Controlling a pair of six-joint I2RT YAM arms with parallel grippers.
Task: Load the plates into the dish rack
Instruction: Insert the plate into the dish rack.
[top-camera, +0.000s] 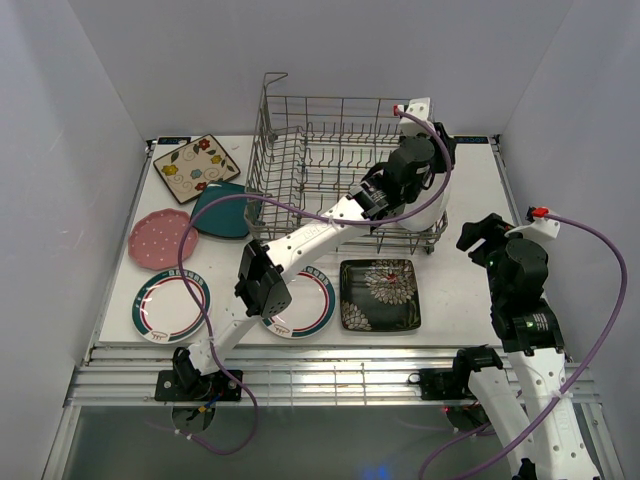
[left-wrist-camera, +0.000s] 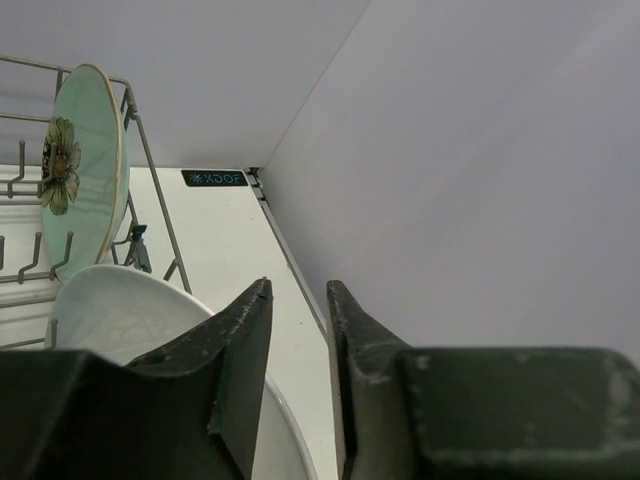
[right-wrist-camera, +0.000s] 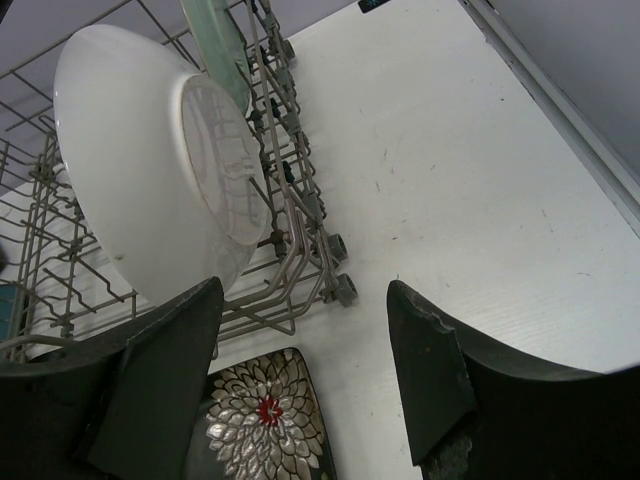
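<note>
The grey wire dish rack (top-camera: 300, 150) stands at the back of the table. A plain white plate (right-wrist-camera: 150, 170) leans on edge at the rack's right end, with a mint plate (left-wrist-camera: 85, 170) upright behind it. My left gripper (left-wrist-camera: 298, 285) is over the white plate's (left-wrist-camera: 120, 320) rim, open by a narrow gap. My right gripper (right-wrist-camera: 305, 285) hangs open and empty over the table right of the rack, to the right of the black floral square plate (right-wrist-camera: 265, 415). On the table lie cream floral (top-camera: 196, 167), teal (top-camera: 222, 210), pink dotted (top-camera: 160, 239) and two green-rimmed plates (top-camera: 168, 305), (top-camera: 312, 300).
White walls (top-camera: 80, 150) close in the table on the left, back and right. The rack's small wheels (right-wrist-camera: 340, 285) rest on the table near my right gripper. A metal rail (top-camera: 330, 380) runs along the near edge by the arm bases.
</note>
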